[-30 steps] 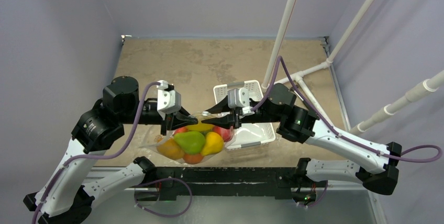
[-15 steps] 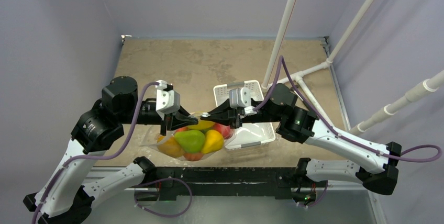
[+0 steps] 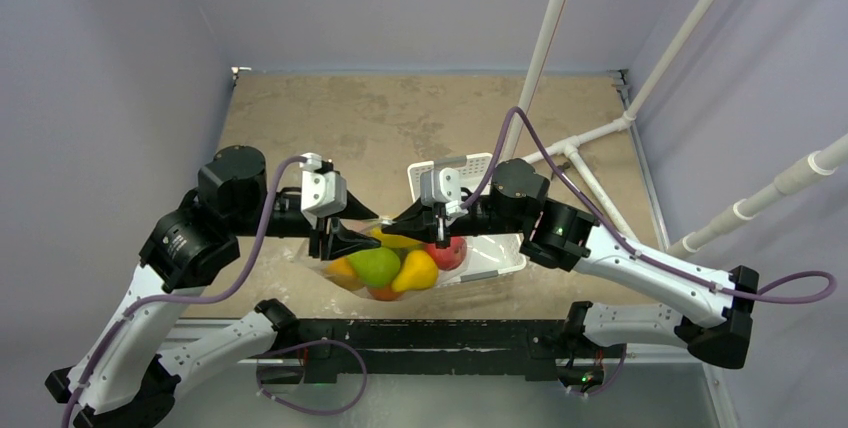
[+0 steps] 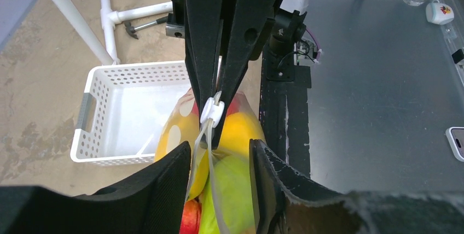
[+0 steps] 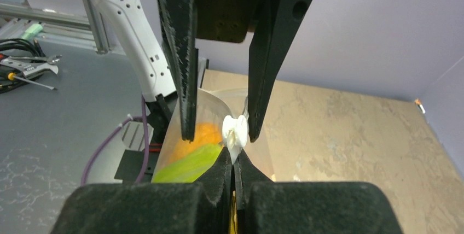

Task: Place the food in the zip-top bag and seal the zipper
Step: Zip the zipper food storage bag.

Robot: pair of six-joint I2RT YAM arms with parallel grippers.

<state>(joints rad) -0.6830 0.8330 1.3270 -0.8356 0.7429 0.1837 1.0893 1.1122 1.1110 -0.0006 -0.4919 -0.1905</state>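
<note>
Right claw [image 3: 400,223] clamps the zipper [image 4: 209,135]; left claw [image 3: 352,239], parted, straddles it opposite; zipper runs claw to claw.

From above, the zipper [image 4: 212,111] is lost under the right gripper [image 3: 392,225] and left gripper [image 3: 368,239], which meet over the bag [image 3: 335,266]. The food [image 3: 376,266] overlaps inside it, but about six pieces can be made out. The tray [image 3: 500,270] corner beside the right gripper is covered by the bag. In the left wrist view the bag runs off the lower edge between that gripper's fingers [image 4: 158,190]. In the right wrist view its own fingers [image 5: 164,206] hide nearly all the bag; only orange and green patches show.
</note>
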